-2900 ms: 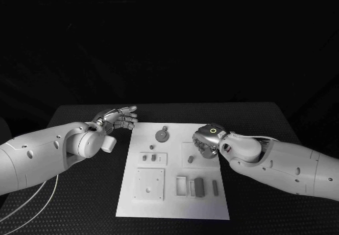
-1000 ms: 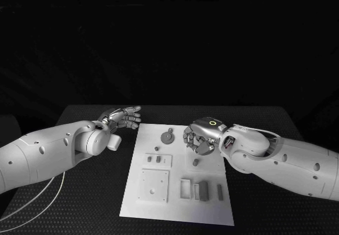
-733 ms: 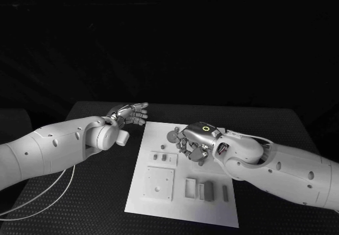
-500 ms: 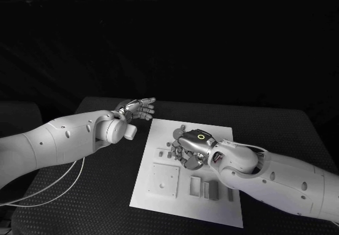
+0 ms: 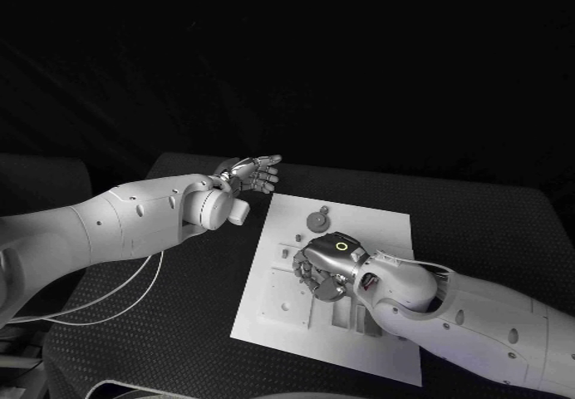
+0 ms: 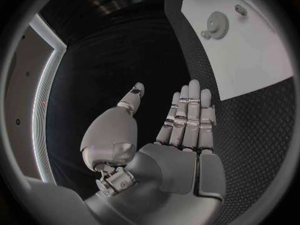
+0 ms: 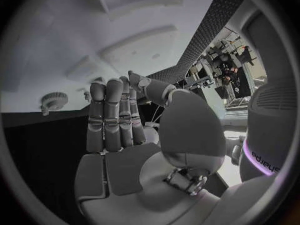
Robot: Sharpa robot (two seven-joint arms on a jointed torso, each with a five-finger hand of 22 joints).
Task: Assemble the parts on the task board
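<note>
— hovering my right hand (image 5: 321, 270) over the middle of the task board (image 5: 379, 226), fingers stretched out flat together and holding nothing, as the right wrist view is showing.

— and the left?

— i'm keeping the left hand (image 5: 251, 174) off the board, above the black table (image 5: 479, 224) by the far left corner of the plate, fingers straight and open, nothing in it.

— where are the parts sitting?

— i'm seeing the gear (image 5: 317, 220) lying flat on the far part of the board, well apart from my right hand, with a small peg (image 6: 206, 34) just beside it. the pieces nearer me are mostly hiding under my right hand and forearm, so i can't tell which one is directly beneath the fingers.

— so how are you planning it?

— i'm judging this as the approach to a pick. i'm thinking slow descent, watching the wrist view, curling the fingers only once a part is clearly between thumb and fingertips, so i'm not knocking neighbours out of their recesses.
</note>
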